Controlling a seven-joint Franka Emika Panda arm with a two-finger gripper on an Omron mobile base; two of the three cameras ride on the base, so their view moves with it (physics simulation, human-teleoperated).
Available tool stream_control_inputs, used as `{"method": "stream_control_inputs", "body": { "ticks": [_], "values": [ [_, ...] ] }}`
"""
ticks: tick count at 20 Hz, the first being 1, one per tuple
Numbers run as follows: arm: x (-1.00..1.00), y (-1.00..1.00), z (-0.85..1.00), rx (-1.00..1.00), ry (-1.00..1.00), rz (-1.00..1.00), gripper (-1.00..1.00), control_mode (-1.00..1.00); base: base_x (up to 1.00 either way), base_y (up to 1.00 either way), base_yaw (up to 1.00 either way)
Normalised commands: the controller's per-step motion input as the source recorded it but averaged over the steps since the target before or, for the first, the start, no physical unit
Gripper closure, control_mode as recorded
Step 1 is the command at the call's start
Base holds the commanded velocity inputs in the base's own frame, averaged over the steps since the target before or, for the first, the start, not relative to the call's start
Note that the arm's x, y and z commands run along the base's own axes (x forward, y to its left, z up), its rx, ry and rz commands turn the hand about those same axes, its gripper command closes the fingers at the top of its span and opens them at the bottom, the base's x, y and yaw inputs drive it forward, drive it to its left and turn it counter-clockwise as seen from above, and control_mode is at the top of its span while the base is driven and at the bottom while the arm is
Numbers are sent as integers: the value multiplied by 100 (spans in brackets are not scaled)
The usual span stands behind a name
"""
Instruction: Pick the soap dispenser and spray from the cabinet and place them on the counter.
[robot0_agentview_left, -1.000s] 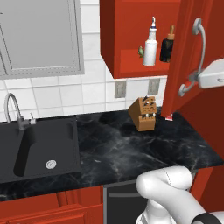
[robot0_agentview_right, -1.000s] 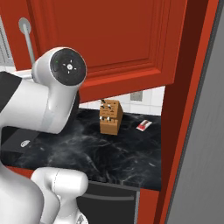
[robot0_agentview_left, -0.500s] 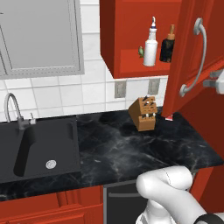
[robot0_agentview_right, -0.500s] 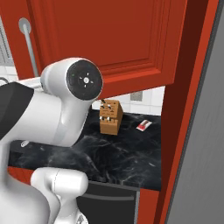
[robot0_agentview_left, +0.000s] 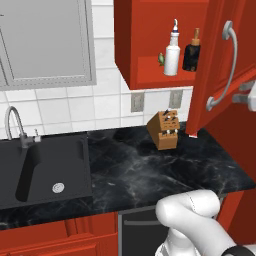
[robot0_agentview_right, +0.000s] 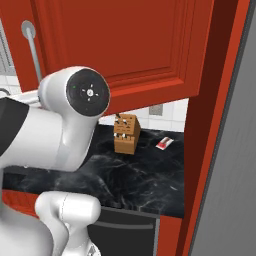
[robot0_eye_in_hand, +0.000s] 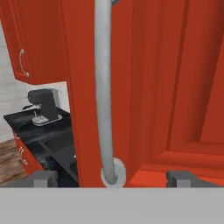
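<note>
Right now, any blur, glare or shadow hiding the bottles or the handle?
Left base view: sharp, flat light; spray and soap dispenser clear on the cabinet shelf. Right base view: arm blocks the left side. Hand view: handle soft, close up.

The red cabinet stands with its door swung open. On its shelf the slim white spray and the squat dark soap dispenser (tan pump on top) stand upright, side by side. Below, the black marble-look table holds neither bottle.
</note>
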Motion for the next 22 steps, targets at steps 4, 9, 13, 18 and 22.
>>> {"method": "stream_control_inputs", "body": {
  "ticks": [4, 9, 13, 18, 22],
  "values": [
    [-27, 24, 0, -7, 0, 0, -100, -100, 0, 0, 0],
    [-49, 16, 0, -12, -1, -4, -100, -100, 0, 0, 0],
    [-55, 6, 0, -14, -1, -8, -100, -100, 0, 0, 0],
    [-29, 8, 0, -16, 0, -9, -100, -100, 0, 0, 0],
    [-3, 21, 0, -17, 0, -8, -100, -100, 0, 0, 0]
  ]
}}
